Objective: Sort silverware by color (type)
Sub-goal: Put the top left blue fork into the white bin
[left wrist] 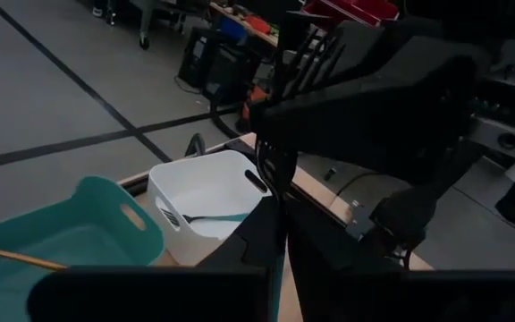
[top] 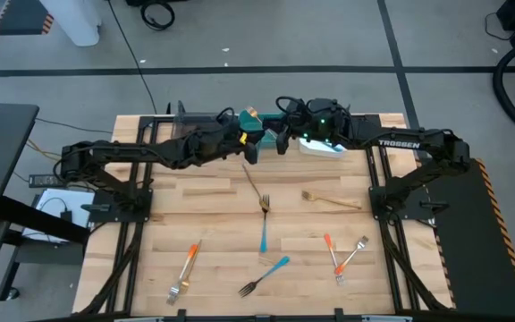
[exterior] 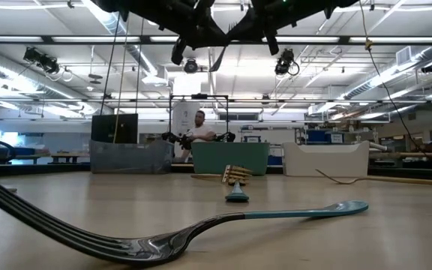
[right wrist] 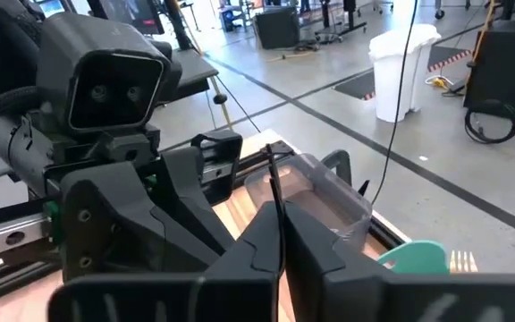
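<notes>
- Handover, by the look of it: you're holding both arms up over the bins at the table's far edge, tips almost touching.
- Right gripper is clamping down on a slim dark-looking fork. I can't make out its colour.
- Left gripper: can't tell if it's gripping or letting go.
- White plastic bin is already holding a blue-handled fork, so you're probably matching by colour.
</notes>
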Tool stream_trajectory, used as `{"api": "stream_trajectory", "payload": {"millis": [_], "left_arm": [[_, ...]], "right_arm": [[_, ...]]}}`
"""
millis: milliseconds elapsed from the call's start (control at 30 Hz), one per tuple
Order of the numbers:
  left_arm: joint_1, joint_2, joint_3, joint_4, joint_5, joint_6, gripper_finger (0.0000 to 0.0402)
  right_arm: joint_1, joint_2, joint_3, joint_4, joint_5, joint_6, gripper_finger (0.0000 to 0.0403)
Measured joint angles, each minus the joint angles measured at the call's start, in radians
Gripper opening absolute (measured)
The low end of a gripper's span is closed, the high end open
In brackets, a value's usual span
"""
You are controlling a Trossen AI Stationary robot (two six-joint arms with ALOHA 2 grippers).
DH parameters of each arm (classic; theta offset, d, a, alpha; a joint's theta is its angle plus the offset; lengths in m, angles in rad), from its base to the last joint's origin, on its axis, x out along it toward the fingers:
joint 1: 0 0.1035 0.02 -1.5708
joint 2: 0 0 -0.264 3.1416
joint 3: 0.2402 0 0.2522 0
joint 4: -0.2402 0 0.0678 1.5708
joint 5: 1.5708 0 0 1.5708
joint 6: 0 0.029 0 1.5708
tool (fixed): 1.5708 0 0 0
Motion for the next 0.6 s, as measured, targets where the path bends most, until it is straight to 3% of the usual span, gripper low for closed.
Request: {"api": "stream_trajectory", "payload": {"millis": [267,433,600], "left_arm": [[0.083,-0.012,0.0,0.026,0.16,0.001,0.0071],[0.135,-0.014,0.0,0.003,0.184,0.004,0.0089],[0.172,-0.013,0.0,-0.058,0.187,0.135,0.009]], "right_arm": [[-0.074,-0.044,0.0,-0.181,0.143,-0.155,0.0005],[-0.156,-0.06,0.0,-0.366,0.28,-0.267,0.0005],[-0.261,-0.023,0.0,-0.537,0.296,-0.371,0.0005]]}}
